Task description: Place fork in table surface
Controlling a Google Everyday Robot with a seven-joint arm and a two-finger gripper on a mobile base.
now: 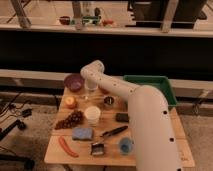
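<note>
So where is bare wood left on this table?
Bare wood: the table front edge beside the long red item. Crowded around white cup and sponge.

You'll find the table surface is matt, light tan wood. The arm's pale shell looks like smooth plastic with a soft sheen, and its gripper hangs near the far edge. The green bin at the far right corner looks like smooth plastic. The blue sponge near the front edge looks rough.
</note>
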